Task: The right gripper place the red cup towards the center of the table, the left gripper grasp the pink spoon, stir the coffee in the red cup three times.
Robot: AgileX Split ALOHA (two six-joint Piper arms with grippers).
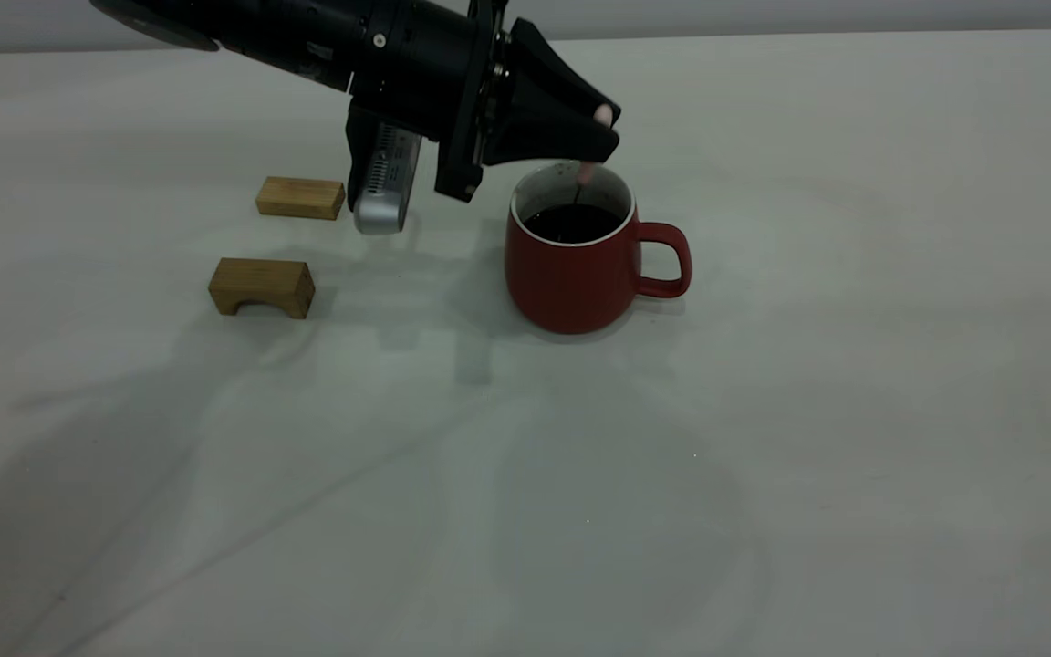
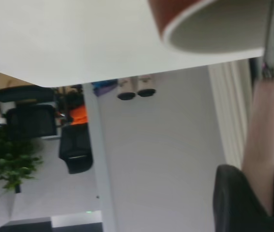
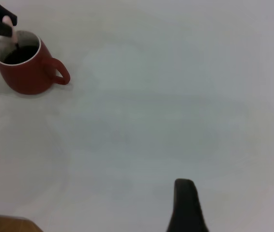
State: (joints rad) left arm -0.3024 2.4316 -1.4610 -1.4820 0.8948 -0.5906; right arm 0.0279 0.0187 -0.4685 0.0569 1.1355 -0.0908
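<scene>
**Release underway, spoon's in the coffee**

Starting big: the table (image 1: 763,474) is mostly bare, with the red cup (image 1: 580,274) parked near the middle, handle pointing to 3 o'clock in the exterior view. Two wooden blocks (image 1: 263,286) sit off around its 9 o'clock, well apart.

The left gripper (image 1: 600,137) hangs right over the cup's far rim, letting go of the pink spoon (image 1: 586,173). The spoon's long axis runs close to vertical, its neck dipping into the coffee (image 1: 575,223). So I'd say any stirring has to circle inside the rim.

The right gripper (image 3: 188,205) is well away from the cup; only one finger shows, but the gripper is wide open.
</scene>
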